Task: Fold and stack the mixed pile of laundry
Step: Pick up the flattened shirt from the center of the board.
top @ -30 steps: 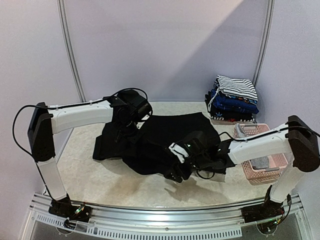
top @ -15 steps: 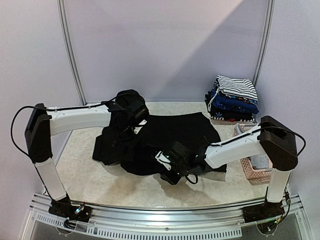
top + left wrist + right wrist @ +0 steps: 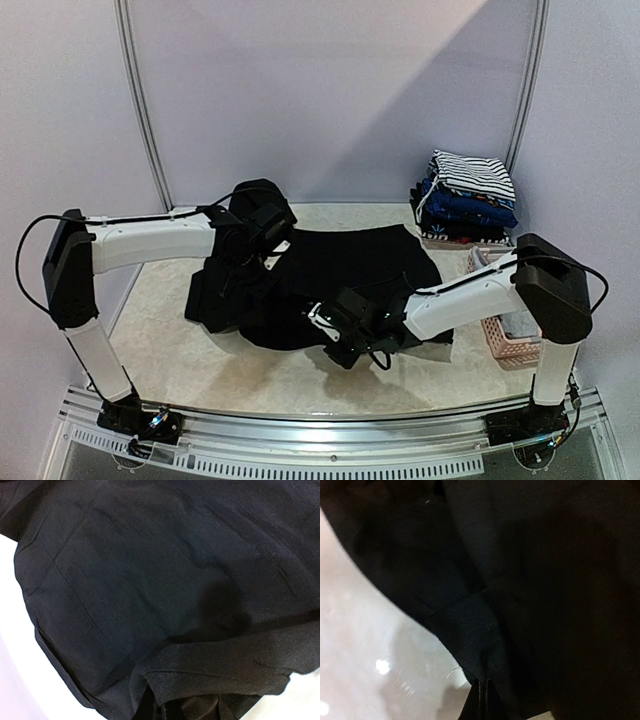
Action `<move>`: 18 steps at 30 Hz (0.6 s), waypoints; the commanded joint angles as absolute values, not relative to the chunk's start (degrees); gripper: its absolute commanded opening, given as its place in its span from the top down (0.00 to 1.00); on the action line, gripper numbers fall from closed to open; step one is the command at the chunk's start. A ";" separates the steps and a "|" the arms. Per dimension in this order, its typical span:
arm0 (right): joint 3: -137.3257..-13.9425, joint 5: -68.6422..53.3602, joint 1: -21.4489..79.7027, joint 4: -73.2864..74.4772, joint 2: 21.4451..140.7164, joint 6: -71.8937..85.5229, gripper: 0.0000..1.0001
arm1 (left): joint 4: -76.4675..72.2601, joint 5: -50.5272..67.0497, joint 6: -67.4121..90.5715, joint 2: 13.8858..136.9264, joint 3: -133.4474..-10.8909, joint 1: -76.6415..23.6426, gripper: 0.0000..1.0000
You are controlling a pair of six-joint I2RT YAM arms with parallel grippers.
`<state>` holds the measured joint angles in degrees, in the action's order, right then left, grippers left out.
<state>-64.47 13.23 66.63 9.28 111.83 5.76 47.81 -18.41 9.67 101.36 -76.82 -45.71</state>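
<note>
Scene: my two arms over a black garment (image 3: 350, 260) spread mid-desk, seen from above.
Desk: pale, marbled top (image 3: 170, 340); the garment covers most of its centre.
Black garment: lies mostly flat, rumpled and bunched at its left end, w/ the near hem curving toward my right arm.
Left tool (image 3: 185, 709): down at the garment's far-left part, pinched narrow on a fold of the black cloth. Wrist cam shows the fabric gathered up betw. the fingers.
Right tool (image 3: 481, 700): at the near edge of the garment, front centre, clamped tight on the hem. Fingers meet w/ a thin strip of black cloth betw. them, bare desk just beside.
Seams: one stitched line runs diag. across the cloth in the left wrist cam. A second shows in the right wrist cam, near a tiny white speck (image 3: 426, 501).
Folded stack (image 3: 465, 205): far-right corner, well apart from both tools. The striped garment (image 3: 472, 175) is on top, w/ blue and black pieces under it.
Pink basket (image 3: 497, 342): right side, near the stack, partly hidden behind my right arm.
</note>
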 commanded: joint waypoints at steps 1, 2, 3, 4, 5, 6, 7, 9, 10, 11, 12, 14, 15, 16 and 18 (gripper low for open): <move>-62.20 3.17 68.65 14.61 106.31 4.58 1.00 | 46.27 -17.08 11.16 97.70 -74.35 -45.11 1.00; -61.74 -0.26 68.92 14.86 104.71 4.38 1.00 | 46.36 -16.92 11.35 97.17 -73.92 -45.40 1.00; -61.50 -4.13 69.13 15.45 102.51 4.17 1.00 | 46.44 -16.95 11.64 96.69 -73.41 -45.71 1.00; -61.42 -7.08 69.43 16.07 100.97 4.01 1.00 | 46.53 -17.04 11.87 96.20 -72.93 -46.12 1.00; -61.24 -9.84 69.80 16.38 98.51 3.80 1.00 | 46.63 -17.02 12.25 95.64 -72.43 -46.61 1.00; -61.02 -12.21 70.23 16.60 96.56 3.63 1.00 | 46.91 -16.97 12.48 95.29 -71.97 -47.11 0.99; -60.81 -14.39 70.63 16.62 95.20 3.40 1.00 | 47.23 -16.92 12.74 94.96 -71.56 -47.68 0.97; -59.52 -18.17 71.04 14.83 91.64 2.85 1.00 | 47.82 -16.98 13.29 94.33 -70.67 -49.01 0.93; -58.97 -19.82 71.10 13.89 90.04 3.01 1.00 | 47.91 -17.40 13.75 93.79 -70.01 -49.74 0.92; -58.70 -20.87 71.23 13.69 89.15 3.19 1.00 | 47.92 -17.50 14.12 93.25 -69.37 -50.62 0.89; -58.56 -21.48 71.44 13.69 87.82 3.37 1.00 | 47.77 -17.59 14.58 92.46 -68.56 -51.28 0.87; -58.54 -21.77 71.57 13.31 86.34 3.90 1.00 | 47.34 -17.53 15.35 90.27 -66.97 -52.67 0.79; -58.47 -21.74 71.61 12.64 85.35 4.60 1.00 | 47.04 -17.70 15.64 89.06 -66.26 -53.43 0.73; -58.56 -21.82 71.62 11.89 84.71 5.10 1.00 | 46.93 -18.02 15.98 87.77 -65.73 -54.32 0.67; -59.20 -22.07 71.61 10.92 83.41 6.18 1.00 | 46.92 -19.18 16.69 84.93 -64.83 -55.99 0.55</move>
